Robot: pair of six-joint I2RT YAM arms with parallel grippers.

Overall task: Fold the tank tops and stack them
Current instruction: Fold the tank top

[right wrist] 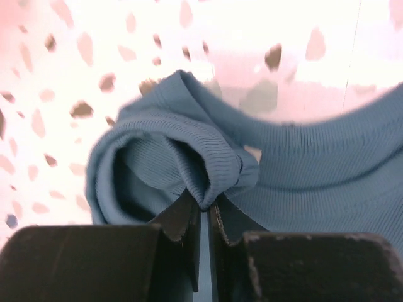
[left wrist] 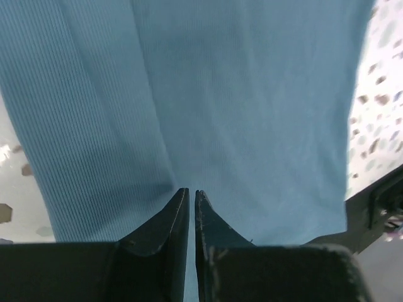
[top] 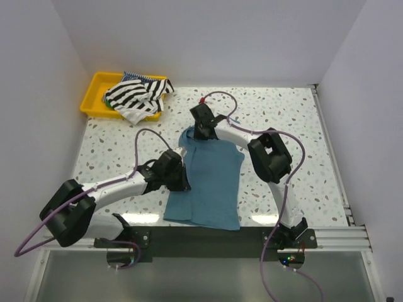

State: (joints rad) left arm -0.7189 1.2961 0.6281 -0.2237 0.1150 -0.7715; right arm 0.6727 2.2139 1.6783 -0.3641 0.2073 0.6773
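At the left gripper [left wrist: 191, 192]: clenched to a hairline slit, apparently nipping the ribbed cloth of the teal tank top [top: 213, 182] at the edge on the left arm's side, about midway down the body. At the right gripper [right wrist: 205, 202]: clamped on a bunched fold of ribbed binding at the shoulder strap on that same side, the strap's loop curling up over the fingertips. Gripped thus at two points along one long edge, presumably to carry that whole side across the middle in one even lengthwise fold, without sag between the grips. Beyond the grips: spread flat on the speckled table [top: 283, 119], neck away from the arm bases, hem close to the near edge, with a lengthwise crease showing beside the held edge. Well apart, at the far left corner: heaped in the yellow tray [top: 93, 95], the black-and-white striped tank top [top: 135, 95] uppermost and spilling over the rim, with scraps of other cloth beneath, too hidden to name. Judged stage: first fold of the first garment, with no folded stack to be seen on the table.
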